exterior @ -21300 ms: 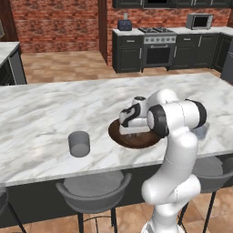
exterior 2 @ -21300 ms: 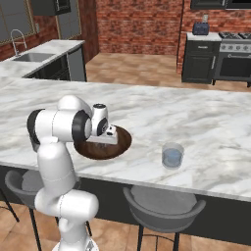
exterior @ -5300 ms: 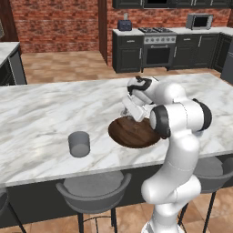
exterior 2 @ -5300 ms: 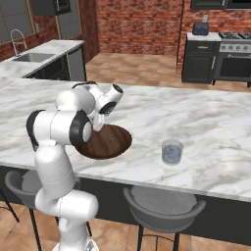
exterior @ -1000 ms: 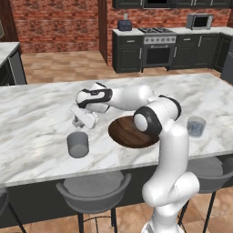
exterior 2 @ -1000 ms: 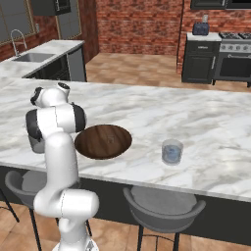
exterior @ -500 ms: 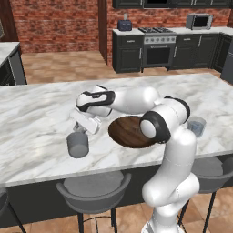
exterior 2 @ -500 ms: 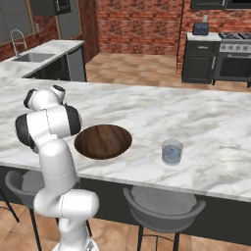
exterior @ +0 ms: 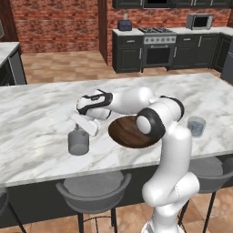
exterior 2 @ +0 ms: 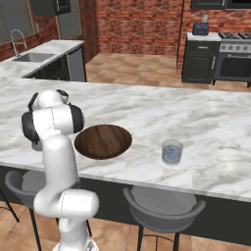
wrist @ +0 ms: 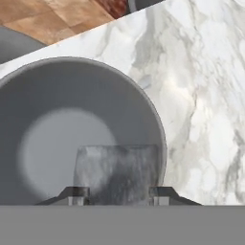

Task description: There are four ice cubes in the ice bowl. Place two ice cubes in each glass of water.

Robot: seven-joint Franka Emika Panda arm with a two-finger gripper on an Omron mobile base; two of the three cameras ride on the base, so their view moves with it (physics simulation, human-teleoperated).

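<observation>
Hand view: claw [wrist: 117,191] grips ice cube [wrist: 117,172] over glass [wrist: 72,95], seemingly empty.

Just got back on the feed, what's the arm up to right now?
The gripper is holding an ice cube between its jaws, right above the open mouth of the left glass of water on the marble counter. The cube has not been dropped in yet. The wooden ice bowl sits beside it, and the other glass stands further right.
</observation>
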